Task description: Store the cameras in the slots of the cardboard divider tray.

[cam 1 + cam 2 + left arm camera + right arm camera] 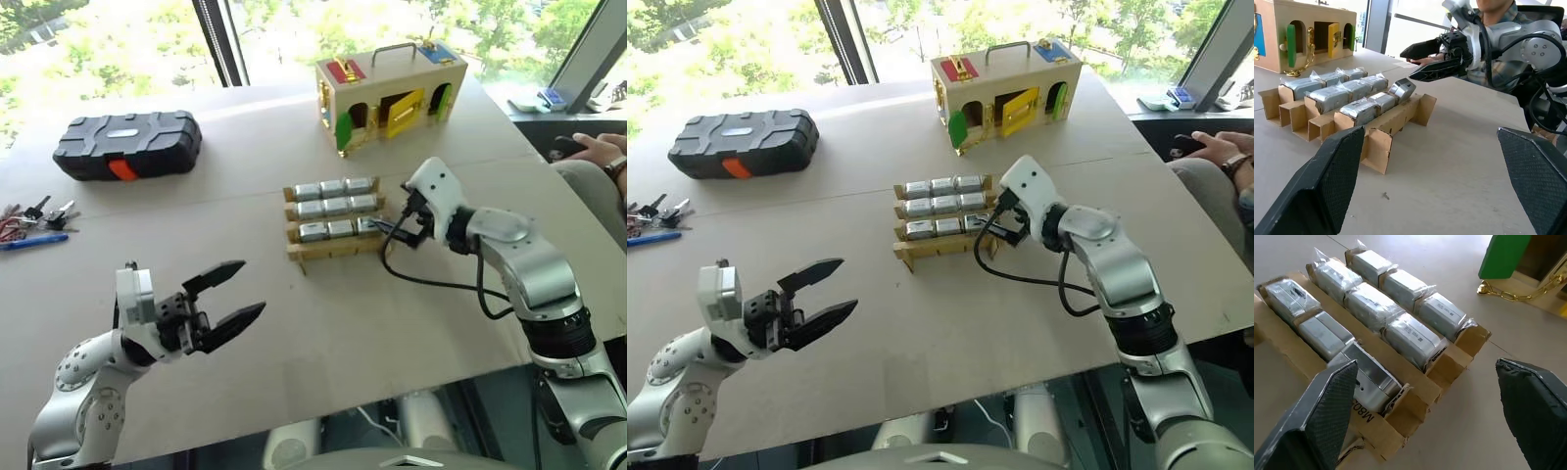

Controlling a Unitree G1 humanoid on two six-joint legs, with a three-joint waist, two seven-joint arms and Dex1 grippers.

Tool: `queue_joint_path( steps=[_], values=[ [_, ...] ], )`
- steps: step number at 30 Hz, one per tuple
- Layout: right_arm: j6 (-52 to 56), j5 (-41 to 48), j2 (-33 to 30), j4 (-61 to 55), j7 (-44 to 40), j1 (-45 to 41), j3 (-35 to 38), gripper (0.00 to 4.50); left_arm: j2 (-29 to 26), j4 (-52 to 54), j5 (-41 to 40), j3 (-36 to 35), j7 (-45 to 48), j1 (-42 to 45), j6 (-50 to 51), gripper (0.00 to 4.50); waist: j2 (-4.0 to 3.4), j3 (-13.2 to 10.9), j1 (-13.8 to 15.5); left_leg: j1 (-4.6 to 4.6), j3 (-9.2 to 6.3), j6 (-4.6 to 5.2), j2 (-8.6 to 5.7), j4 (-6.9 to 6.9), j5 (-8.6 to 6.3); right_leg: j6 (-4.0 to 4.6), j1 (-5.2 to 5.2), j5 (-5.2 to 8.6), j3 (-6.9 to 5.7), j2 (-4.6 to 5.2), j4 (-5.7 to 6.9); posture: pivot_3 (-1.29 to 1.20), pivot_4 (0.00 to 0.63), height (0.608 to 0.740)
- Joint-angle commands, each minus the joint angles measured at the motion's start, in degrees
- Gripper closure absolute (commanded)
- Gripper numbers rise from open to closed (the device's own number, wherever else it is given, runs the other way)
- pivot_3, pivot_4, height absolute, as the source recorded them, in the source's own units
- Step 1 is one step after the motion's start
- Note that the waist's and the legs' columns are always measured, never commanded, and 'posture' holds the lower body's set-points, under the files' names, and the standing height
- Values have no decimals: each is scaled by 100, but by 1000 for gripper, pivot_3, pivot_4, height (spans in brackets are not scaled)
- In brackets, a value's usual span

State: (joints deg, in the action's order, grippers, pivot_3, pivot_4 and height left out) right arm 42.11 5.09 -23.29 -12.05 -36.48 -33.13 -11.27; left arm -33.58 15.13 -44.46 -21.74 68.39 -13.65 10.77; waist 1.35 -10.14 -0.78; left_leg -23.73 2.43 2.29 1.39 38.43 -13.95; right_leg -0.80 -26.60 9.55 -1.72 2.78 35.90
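Note:
The cardboard divider tray (328, 250) lies mid-table. Silver-grey cameras (335, 206), several in clear wrapping, fill its three rows. The camera at the right end of the third row (1402, 89) sits tilted, one end raised out of its slot, bare metal (1371, 379). My right gripper (395, 231) hovers open just beside and above that tilted camera, holding nothing. My left gripper (230, 299) is open and empty over the table's near left, pointing toward the tray from well short of it.
A wooden box with coloured doors (392, 93) stands behind the tray. A black plastic case (127, 145) lies far left, and keys (34, 217) sit at the left edge. A person's hand (598, 147) rests at the right edge. A black cable (431, 284) trails from my right wrist.

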Motion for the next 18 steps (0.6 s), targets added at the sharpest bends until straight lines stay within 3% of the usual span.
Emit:
queue_joint_path(
  steps=[1,10,14,18],
  values=[
    [-245,-114,-34,59,101,-159,-23,16,-9,225,-65,-140,-5,-109,-88,0,0,0,0,0,0,0,0,-1,0,0,0,0,0,0,0,0,150,740],
    [-455,27,-143,-357,175,348,238,16,-14,1591,-352,29,-1182,-132,614,0,4,2,20,-2,-5,0,1,0,0,0,2,0,0,0,-1,0,150,740],
    [-940,331,-200,-1345,233,1299,821,16,-42,2203,-506,-184,-1825,-442,947,0,4,2,20,-3,-13,0,0,-4,0,-2,0,-1,10,0,-2,0,150,740],
    [-1360,942,-289,-2404,-26,2949,1684,16,-149,2184,-726,-549,-2439,-553,1333,0,15,10,71,-1,-32,0,-1,-4,0,-3,3,2,5,-2,-2,0,150,740]
  ],
)
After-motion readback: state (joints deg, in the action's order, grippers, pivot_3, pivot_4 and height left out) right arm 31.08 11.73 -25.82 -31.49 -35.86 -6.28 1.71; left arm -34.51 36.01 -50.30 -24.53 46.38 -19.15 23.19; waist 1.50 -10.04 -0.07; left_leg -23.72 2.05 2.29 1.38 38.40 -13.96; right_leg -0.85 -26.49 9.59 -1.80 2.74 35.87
